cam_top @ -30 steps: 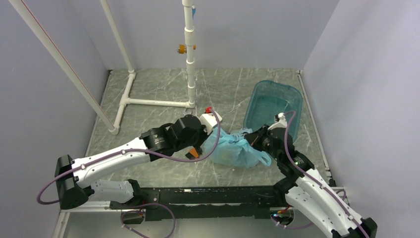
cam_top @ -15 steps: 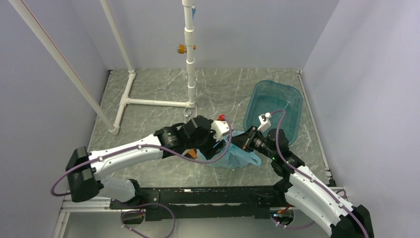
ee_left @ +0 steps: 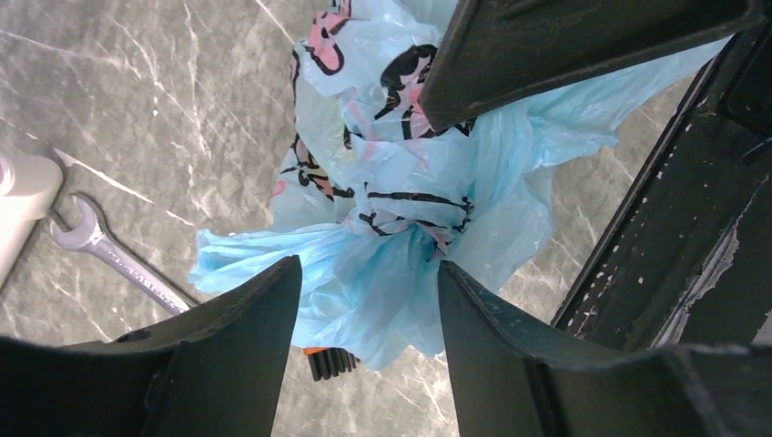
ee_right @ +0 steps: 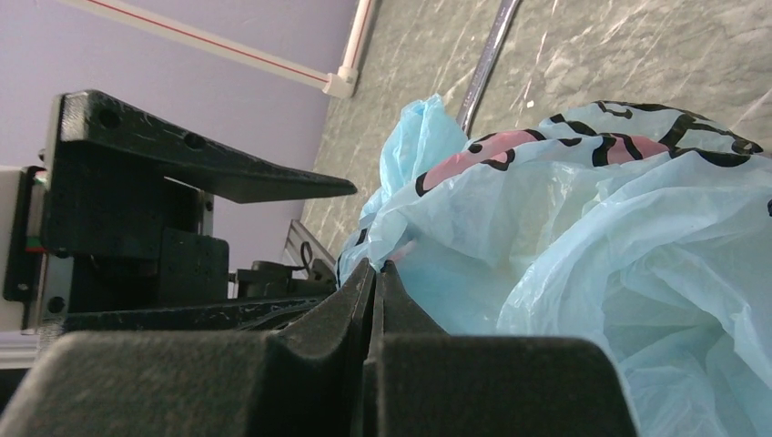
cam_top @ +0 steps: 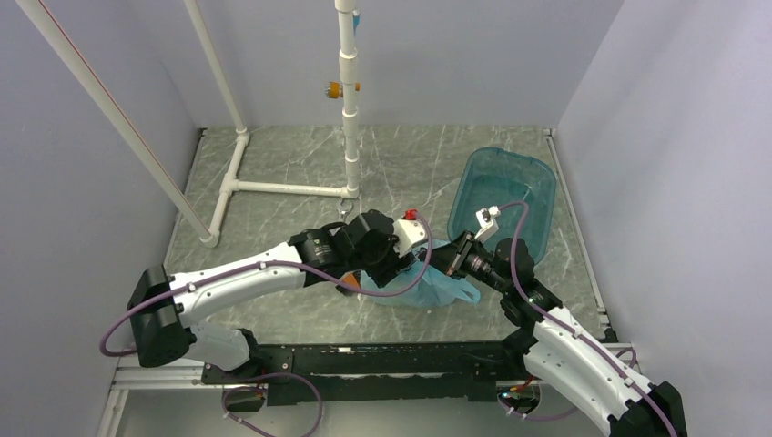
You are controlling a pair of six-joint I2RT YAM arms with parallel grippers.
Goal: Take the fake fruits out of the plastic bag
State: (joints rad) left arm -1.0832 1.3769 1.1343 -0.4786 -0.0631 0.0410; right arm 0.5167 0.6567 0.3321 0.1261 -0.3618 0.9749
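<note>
**A:** Bearings first: where does the plastic bag [cam_top: 426,280] lie from your pincers?

**B:** Between them, on the marble table [cam_top: 300,164]. My right gripper [ee_right: 375,269] is closed flat with a fold of the blue film at its tips, pinched as far as I can judge. My left gripper [ee_left: 364,284] is spread wide, its fingers [ee_left: 246,319] straddling the gathered neck, gripping nothing.

**A:** And the fake fruits?

**B:** Hidden. I can see none through the film, so I take them to be inside.

**A:** Which arm is nearer?

**B:** The left. The bunched neck runs straight between its fingers, towards the right gripper. I judge that closing there and drawing the two apart would open the mouth. The teal tub [cam_top: 537,168] stands behind, and a wrench [ee_left: 109,253] lies off to my left, apart from the bag
</note>
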